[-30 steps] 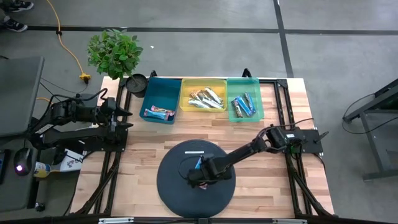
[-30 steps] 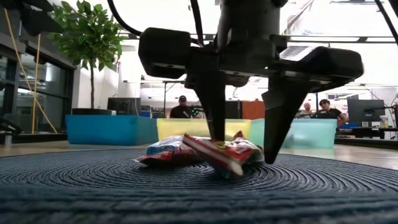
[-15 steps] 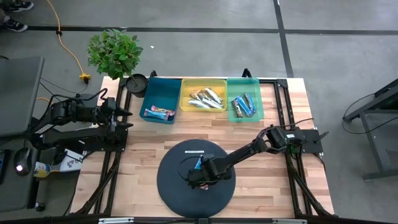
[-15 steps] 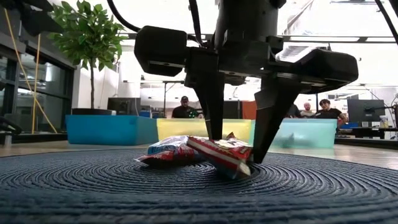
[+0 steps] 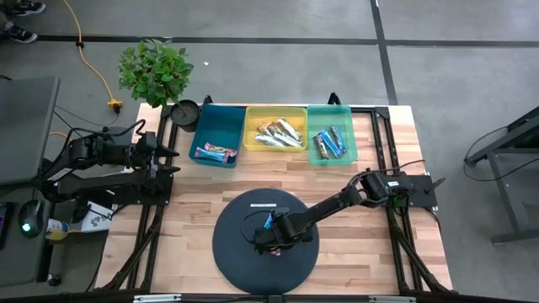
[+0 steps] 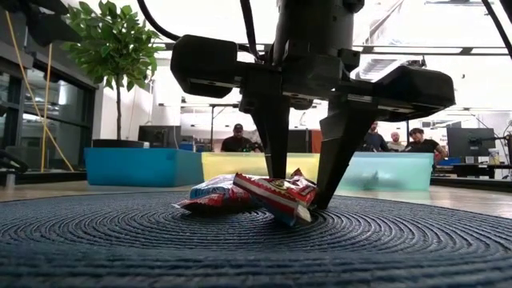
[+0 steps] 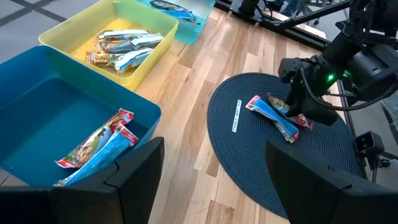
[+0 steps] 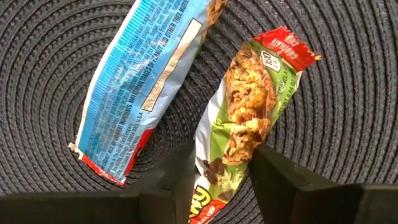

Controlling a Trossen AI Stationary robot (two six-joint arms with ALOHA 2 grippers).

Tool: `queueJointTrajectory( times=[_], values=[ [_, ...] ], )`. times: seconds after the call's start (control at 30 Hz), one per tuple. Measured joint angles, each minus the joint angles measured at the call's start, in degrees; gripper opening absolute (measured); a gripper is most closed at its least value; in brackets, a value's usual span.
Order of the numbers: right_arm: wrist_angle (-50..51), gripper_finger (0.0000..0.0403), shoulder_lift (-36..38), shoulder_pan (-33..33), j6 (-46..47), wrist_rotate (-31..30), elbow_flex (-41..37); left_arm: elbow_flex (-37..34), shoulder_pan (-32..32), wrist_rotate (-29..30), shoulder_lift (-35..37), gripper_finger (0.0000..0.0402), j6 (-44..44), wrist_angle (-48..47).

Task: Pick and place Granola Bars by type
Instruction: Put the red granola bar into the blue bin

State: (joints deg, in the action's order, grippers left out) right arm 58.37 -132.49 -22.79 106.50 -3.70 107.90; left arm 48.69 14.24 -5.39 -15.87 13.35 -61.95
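Three bins are lined up along the far edge of the counter [image 5: 370,252]. In the teal bin [image 5: 216,133] two multicoloured bars are seen; in the yellow bin [image 5: 274,128] several silver-white bars [image 5: 278,133] are piled; in the green bin [image 5: 329,133] a few blue bars [image 5: 328,141] are kept.

On the round dark mat [image 5: 265,239] two Granola Bars are laid side by side, with a gap between them: a blue-backed bar [image 8: 144,78] and a red-and-green bar [image 8: 249,118].

The right arm is stretched low across the mat, its right end effector [image 6: 302,196] pointed straight down, with one finger on each side of the red-and-green bar and both set against it. The left end effector [image 7: 205,180] is held spread apart, parked near the teal bin at the counter's left edge.

Fine print is seen on the blue-backed wrapper, but it cannot be read.
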Motion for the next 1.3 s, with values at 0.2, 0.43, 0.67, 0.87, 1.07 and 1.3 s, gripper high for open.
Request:
queueJointTrajectory(
  times=[0.2,0.43,0.67,0.87,1.07,1.3],
  values=[
    [0.0,0.0128,0.0,0.0,0.0,0.0,0.0,0.0,0.0,0.0,0.0,0.0273,0.0,0.0],
    [-0.1,0.0128,0.0,-0.1,0.1,0.0,0.0,0.0,0.0,0.0,0.0,0.0273,0.0,0.0],
    [-1.2,0.0128,0.0,-0.1,0.0,-0.6,0.0,0.0,0.0,0.0,0.0,0.0273,0.0,0.0],
    [-1.7,0.0128,0.0,-0.1,-0.1,-1.3,0.0,0.0,0.0,0.0,0.0,0.0273,0.0,0.0],
    [-3.0,0.0128,0.0,-0.1,-1.1,-2.2,0.0,0.0,0.0,0.0,0.0,0.0273,0.0,0.0],
    [-2.8,0.0128,1.6,-0.7,-1.5,-3.9,0.0,0.0,0.0,0.0,0.0,0.0273,0.0,0.0]
  ],
)
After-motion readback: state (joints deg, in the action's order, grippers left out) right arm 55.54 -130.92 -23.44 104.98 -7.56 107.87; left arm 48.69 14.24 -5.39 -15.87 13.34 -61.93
